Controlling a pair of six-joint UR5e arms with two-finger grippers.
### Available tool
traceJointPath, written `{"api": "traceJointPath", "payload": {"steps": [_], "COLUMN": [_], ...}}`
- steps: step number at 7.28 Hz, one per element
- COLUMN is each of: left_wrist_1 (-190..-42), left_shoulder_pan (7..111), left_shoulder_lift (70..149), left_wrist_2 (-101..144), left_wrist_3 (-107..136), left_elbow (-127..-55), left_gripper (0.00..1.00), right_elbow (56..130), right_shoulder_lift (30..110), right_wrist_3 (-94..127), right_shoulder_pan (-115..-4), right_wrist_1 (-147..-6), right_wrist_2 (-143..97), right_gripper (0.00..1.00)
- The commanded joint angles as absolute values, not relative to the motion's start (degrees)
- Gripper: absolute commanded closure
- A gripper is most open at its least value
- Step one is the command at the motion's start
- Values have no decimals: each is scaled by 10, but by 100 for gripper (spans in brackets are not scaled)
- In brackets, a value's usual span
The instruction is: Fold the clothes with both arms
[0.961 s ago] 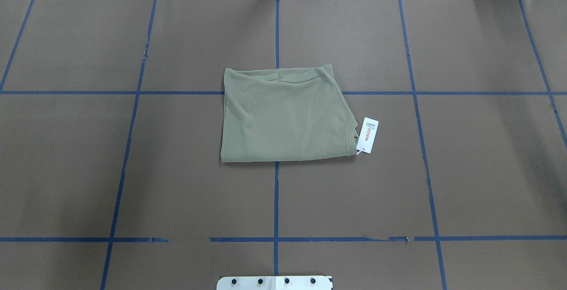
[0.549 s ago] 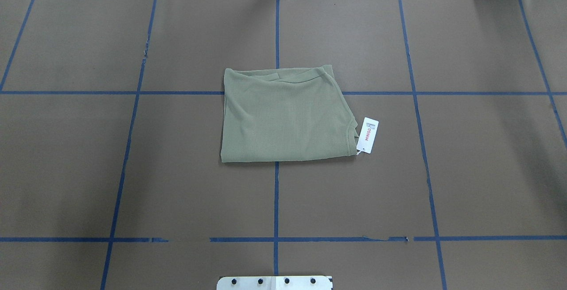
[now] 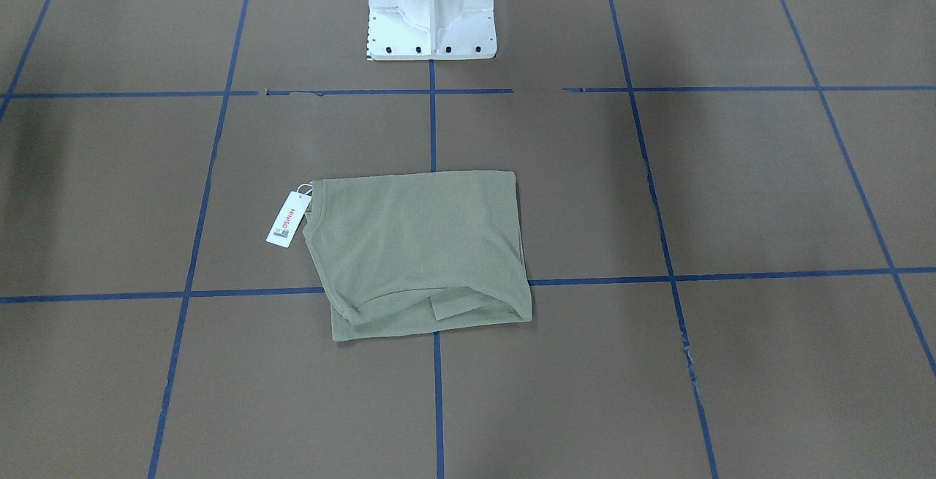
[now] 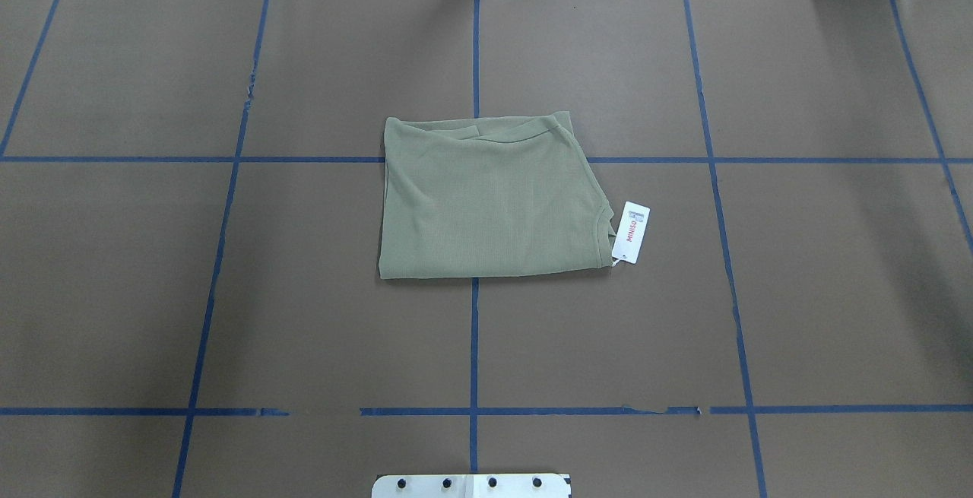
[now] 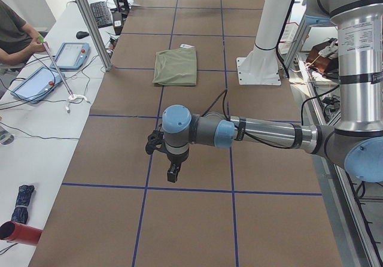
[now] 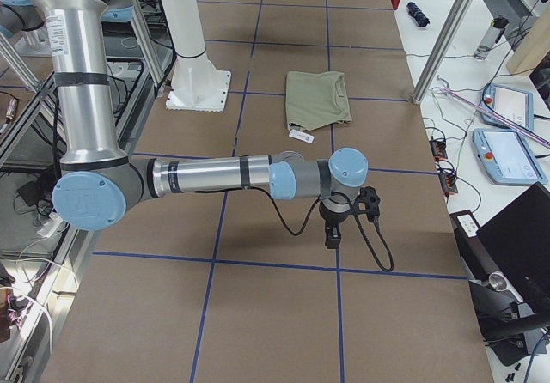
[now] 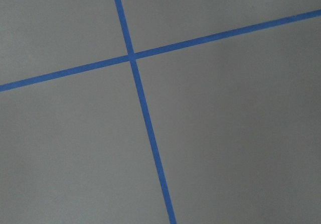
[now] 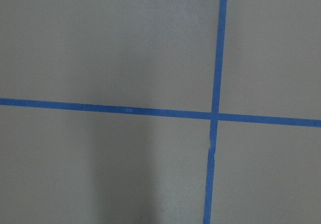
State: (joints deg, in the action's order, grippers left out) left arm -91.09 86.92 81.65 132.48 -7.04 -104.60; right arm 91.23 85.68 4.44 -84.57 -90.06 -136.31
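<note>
The olive-green shirt [image 4: 486,198] lies folded into a flat rectangle at the table's middle, also in the front-facing view [image 3: 420,252]. Its white hang tag with red lettering [image 4: 631,233] sticks out on the right. My left gripper [image 5: 173,172] hangs over bare table far off the shirt toward the table's left end. My right gripper [image 6: 331,237] hangs likewise toward the right end. Both show only in the side views, so I cannot tell if they are open or shut. The wrist views show only brown cover and blue tape.
The white pedestal [image 3: 431,7] stands at the robot's edge of the table. Blue tape lines [image 4: 474,346] grid the brown cover. A side bench holds tablets [image 5: 70,55] beside a seated person [image 5: 15,36].
</note>
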Motion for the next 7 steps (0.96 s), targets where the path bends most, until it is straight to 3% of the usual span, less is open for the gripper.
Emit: {"api": "traceJointPath", "payload": {"steps": [1, 7], "left_wrist_1": [-911, -913], "left_shoulder_pan": [869, 869], "left_shoulder_lift": [823, 834], "left_wrist_2": [1317, 1357], "left_wrist_3": [-69, -73], "left_elbow": [-1048, -1048], "left_gripper": [0, 0], "right_elbow": [930, 983], "right_shoulder_lift": [869, 917], "right_wrist_3": [47, 40], "right_shoulder_pan": [-839, -839], "right_wrist_1": [-900, -900], "right_wrist_2": [-1370, -1363], "right_gripper": [0, 0]}}
